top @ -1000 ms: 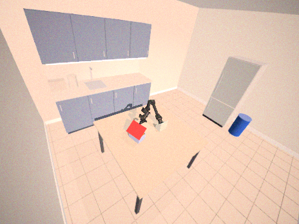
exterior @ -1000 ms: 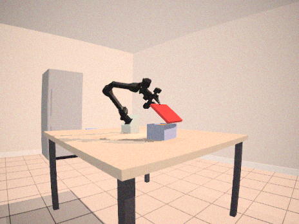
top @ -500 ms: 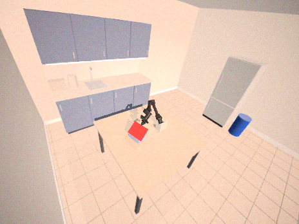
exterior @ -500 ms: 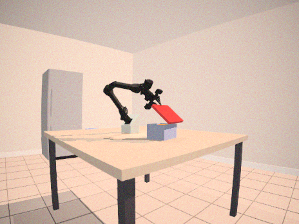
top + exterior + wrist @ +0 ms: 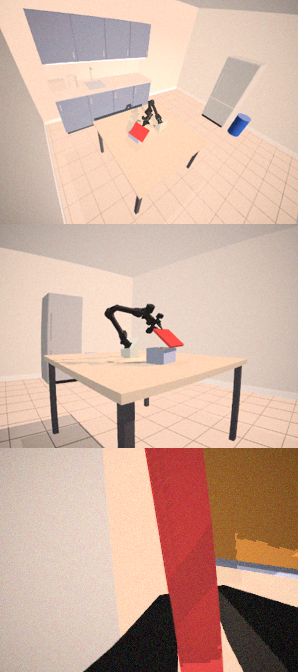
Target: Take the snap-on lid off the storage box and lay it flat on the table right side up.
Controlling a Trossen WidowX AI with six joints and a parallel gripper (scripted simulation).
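Note:
My gripper (image 5: 155, 327) is shut on one edge of the red lid (image 5: 168, 338). The lid hangs tilted in the air, its far edge lower, above the pale blue storage box (image 5: 161, 355). The box sits open on the table, with a brown inside that shows in the wrist view (image 5: 256, 484). In the top view the lid (image 5: 139, 132) covers most of the box (image 5: 133, 139), and my gripper (image 5: 143, 121) is at the lid's upper edge. In the wrist view the lid (image 5: 188, 558) runs edge-on between my dark fingers.
The arm's pale base block (image 5: 130, 349) stands on the table just behind the box. A fridge (image 5: 61, 333) stands beyond the table. A blue bin (image 5: 239, 125) and kitchen counters (image 5: 103, 100) are on the floor level, away from the table.

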